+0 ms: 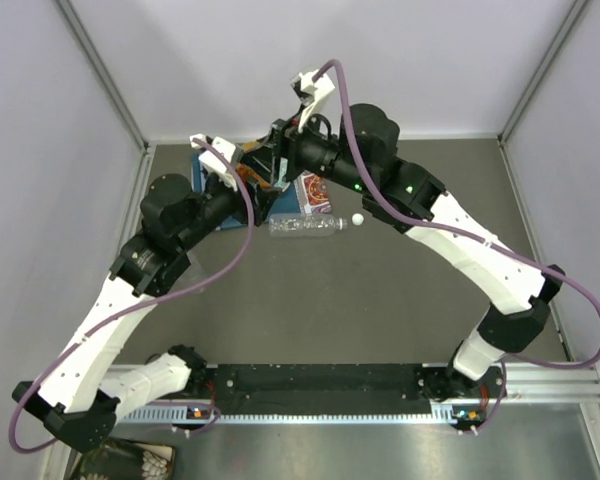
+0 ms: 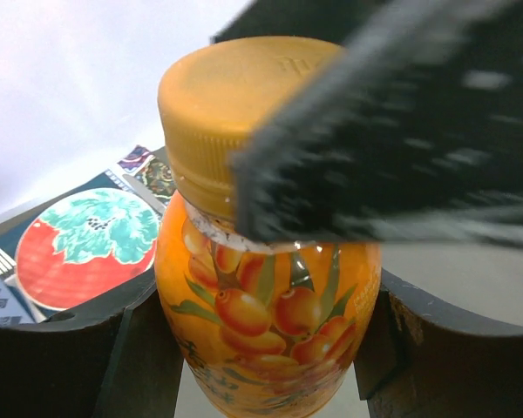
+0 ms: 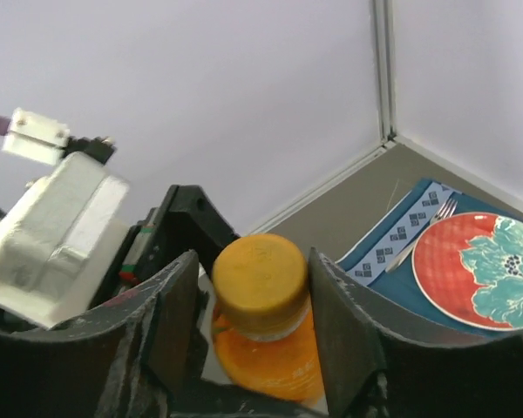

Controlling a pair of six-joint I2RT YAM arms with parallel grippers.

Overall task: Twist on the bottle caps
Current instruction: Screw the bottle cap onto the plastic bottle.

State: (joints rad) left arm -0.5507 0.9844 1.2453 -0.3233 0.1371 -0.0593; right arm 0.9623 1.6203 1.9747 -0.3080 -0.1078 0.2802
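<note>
Now the squat orange bottle stands upright, its glossy fruit-printed body pinched by the left hand. Up top, the right hand straddles the round amber cap, dark curved fingers either side.

Capped orange bottle upright, clear bottle lying

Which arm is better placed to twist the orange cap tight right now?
Right. Its claw straddles the orange cap from both sides, while the left claw flanks the orange bottle lower on its body, so it is probably better suited to steadying it.
</note>
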